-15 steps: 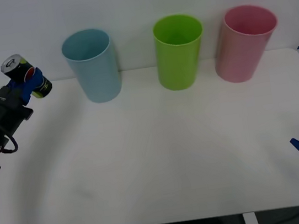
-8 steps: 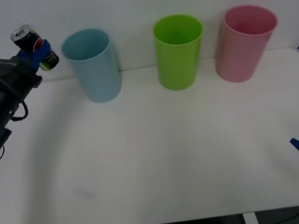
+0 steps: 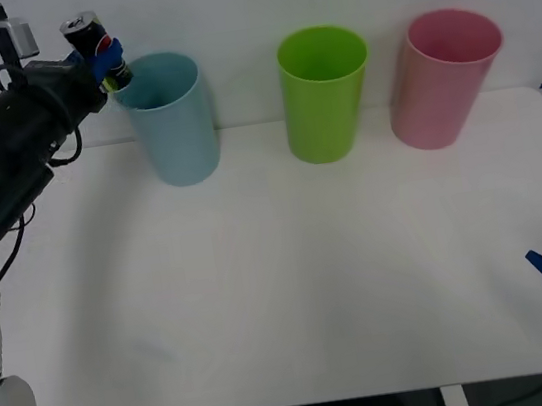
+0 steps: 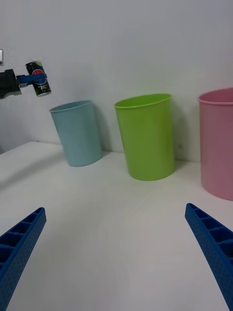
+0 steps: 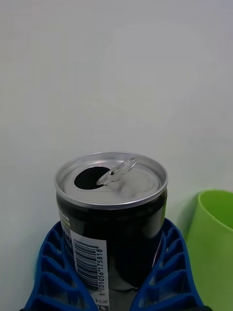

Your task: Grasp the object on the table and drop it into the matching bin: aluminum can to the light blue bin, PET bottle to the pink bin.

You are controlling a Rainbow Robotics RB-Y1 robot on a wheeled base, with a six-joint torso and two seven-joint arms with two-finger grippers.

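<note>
The left gripper (image 3: 102,60), pinching the aluminum can (image 3: 96,50), had swung up from the desk's (image 3: 284,292) left edge to the light blue bin's (image 3: 170,119) rim; release looked imminent.

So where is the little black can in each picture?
Front view: the aluminum can is held up by the left gripper at the light blue bin's left rim.
Right wrist view: the can hangs high, above and beside that bin.
Left wrist view: the can sits close up between the blue fingers.
Shared landmark: the lime green bin.
</note>
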